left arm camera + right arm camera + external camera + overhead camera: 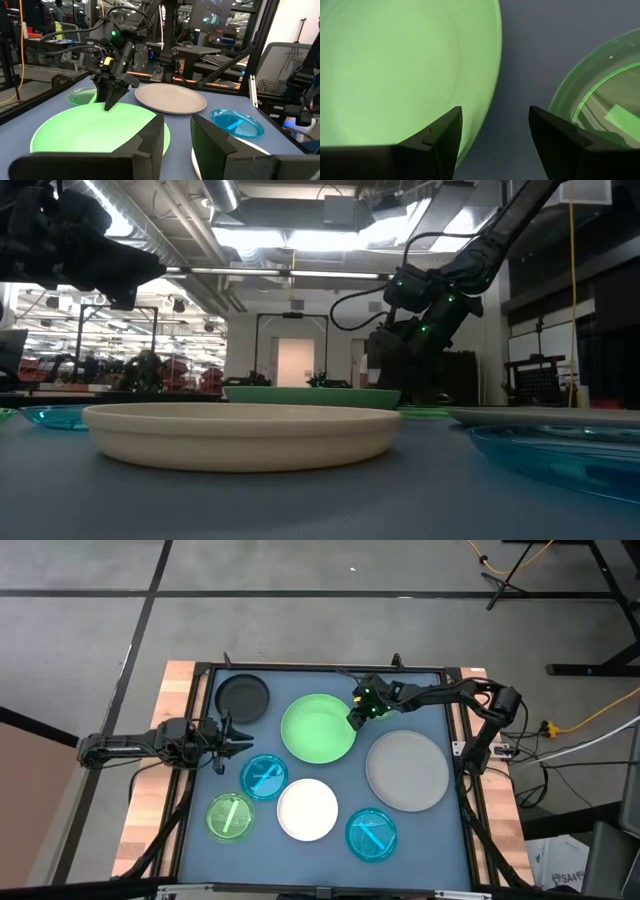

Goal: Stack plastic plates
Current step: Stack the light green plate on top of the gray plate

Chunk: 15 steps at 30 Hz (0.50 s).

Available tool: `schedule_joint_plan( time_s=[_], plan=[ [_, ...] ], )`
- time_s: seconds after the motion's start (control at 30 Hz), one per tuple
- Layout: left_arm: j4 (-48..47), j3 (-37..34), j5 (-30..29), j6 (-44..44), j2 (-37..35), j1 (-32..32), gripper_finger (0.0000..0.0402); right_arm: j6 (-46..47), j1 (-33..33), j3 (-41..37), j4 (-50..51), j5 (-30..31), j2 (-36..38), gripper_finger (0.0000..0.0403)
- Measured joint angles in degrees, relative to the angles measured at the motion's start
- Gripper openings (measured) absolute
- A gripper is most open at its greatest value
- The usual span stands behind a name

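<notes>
The large light green plate (318,727) lies flat on the blue-grey mat, mid-table toward the far side. My right gripper (356,718) hovers open over its right rim, slanting down. In the right wrist view one finger stands over the green plate (395,65) and the other over the bare mat beside it. A small translucent green plate (600,100) lies just beyond. The black (243,697), grey (407,769), white (307,809), two small blue (264,777) (371,834) and another small green plate (231,817) lie singly. My left gripper (238,737) waits open at the left edge.
A black frame (455,675) rims the mat, with wooden table edges (180,690) outside it. The plates lie close together. Bare mat shows along the near left side (195,850) and the near right corner (440,840). Cables and stands are on the floor beyond.
</notes>
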<state>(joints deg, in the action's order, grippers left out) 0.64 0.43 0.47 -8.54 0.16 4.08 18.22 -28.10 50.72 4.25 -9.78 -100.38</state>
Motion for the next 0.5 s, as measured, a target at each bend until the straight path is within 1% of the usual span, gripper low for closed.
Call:
schedule_joint_plan(
  time_s=[0.23,0.5],
  plan=[
    [0.0,0.0,0.0,0.0,0.0,0.0,0.0089,0.0,0.0,0.0,0.7,-1.9,0.0,0.0223],
    [0.0,0.0,0.0,0.0,0.0,0.0,0.0089,0.0,0.0,0.0,0.7,-2.3,0.0,0.0216]
  ],
)
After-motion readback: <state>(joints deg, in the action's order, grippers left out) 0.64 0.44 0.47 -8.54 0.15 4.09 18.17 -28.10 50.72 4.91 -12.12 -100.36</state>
